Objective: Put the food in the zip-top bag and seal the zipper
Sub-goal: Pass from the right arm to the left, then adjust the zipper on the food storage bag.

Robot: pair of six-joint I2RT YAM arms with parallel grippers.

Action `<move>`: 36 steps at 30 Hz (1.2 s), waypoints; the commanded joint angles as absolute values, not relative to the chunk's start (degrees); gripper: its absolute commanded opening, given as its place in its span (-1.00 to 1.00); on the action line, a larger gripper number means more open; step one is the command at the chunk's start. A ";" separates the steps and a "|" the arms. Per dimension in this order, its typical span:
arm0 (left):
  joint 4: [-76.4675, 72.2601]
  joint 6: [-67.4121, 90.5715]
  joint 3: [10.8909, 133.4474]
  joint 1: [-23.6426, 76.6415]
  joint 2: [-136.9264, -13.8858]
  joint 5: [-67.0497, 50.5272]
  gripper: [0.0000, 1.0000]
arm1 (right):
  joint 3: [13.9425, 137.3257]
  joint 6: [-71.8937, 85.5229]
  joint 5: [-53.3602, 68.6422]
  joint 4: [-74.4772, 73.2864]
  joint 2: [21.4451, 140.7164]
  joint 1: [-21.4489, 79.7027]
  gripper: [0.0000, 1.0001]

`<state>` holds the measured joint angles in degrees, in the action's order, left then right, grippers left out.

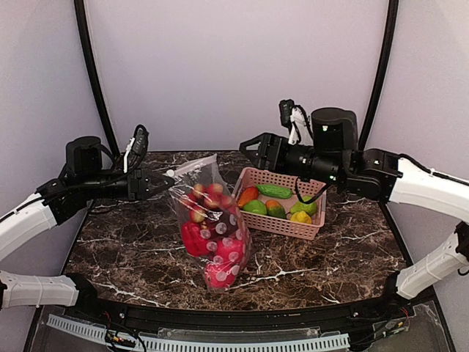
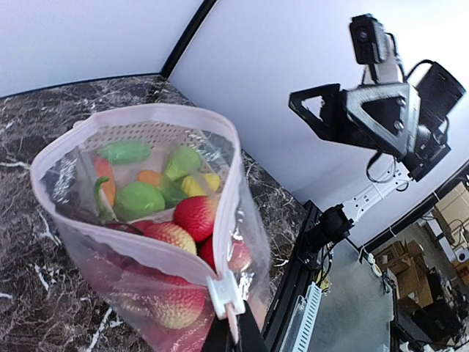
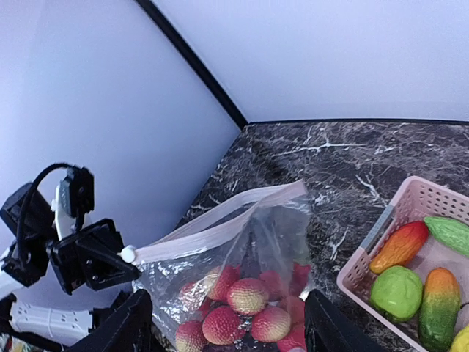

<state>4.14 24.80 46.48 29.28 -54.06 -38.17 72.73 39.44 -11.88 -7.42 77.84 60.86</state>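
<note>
Left gripper (image 1: pixel 168 180) — jaws pressed together on the end of the zipper (image 3: pixel 220 220), holding that corner up. Zip-top bag (image 1: pixel 212 227) hangs from it, bottom on the marble table (image 1: pixel 124 249); clear with whitish dots, mouth gaping. Inside, red and pink-yellow toy fruits (image 1: pixel 218 253), heaped most of the way up. Just right, pink lattice basket (image 1: pixel 282 224) — green, orange and yellow toy produce (image 1: pixel 275 209). Right gripper (image 1: pixel 248 152) by the basket's far left corner, fingers spread, apart from the bag

The bag (image 3: pixel 271 220) is clear with whitish dots, its zipper (image 2: pixel 146 253) pale pinkish-white. The fruit (image 3: pixel 249 293) inside is red, blushed yellow. On the right, the basket (image 1: pixel 282 224) is pink lattice. The table (image 1: pixel 124 249) is dark, white-veined marble.
</note>
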 commanded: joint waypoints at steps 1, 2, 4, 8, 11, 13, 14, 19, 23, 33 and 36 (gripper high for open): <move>7.37 18.41 52.08 29.53 -54.20 -44.64 -0.99 | 71.11 30.88 -5.91 -11.75 73.89 54.77 0.54; 7.95 17.82 52.97 29.53 -54.39 -45.68 -0.99 | 70.96 29.25 -1.59 -11.92 73.75 53.13 0.57; 9.28 16.51 53.96 29.53 -54.82 -47.00 -0.99 | 70.88 25.15 6.41 -12.20 74.16 51.01 0.61; 11.50 15.04 55.63 29.53 -54.72 -49.32 -0.99 | 69.58 19.04 20.99 -9.46 76.44 48.33 0.70; 14.82 13.63 57.59 29.53 -54.84 -51.51 -0.99 | 66.40 20.26 27.23 -2.94 76.67 45.85 0.73; 18.41 12.17 59.21 29.53 -55.11 -53.43 -0.99 | 66.96 23.02 28.21 -2.76 77.61 44.10 0.72; 19.75 10.84 59.62 29.58 -55.24 -54.05 -0.99 | 68.12 23.69 27.72 -4.12 78.30 43.67 0.71; 30.40 5.66 60.36 29.57 -54.80 -54.74 -0.99 | 74.49 24.40 26.03 -9.71 82.52 43.42 0.68; 33.79 3.50 59.48 29.53 -54.62 -54.63 -0.99 | 75.83 22.29 30.29 -8.09 85.62 43.42 0.63; 35.23 2.62 58.72 29.62 -53.61 -55.51 -0.99 | 87.00 25.05 32.94 -8.81 97.96 43.42 0.43; 36.13 2.15 58.51 29.62 -53.44 -55.25 -0.99 | 89.25 25.63 34.62 -8.35 100.66 43.45 0.44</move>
<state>33.50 3.81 59.09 29.28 -54.54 -54.26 85.73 24.25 31.81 -9.23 98.37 43.44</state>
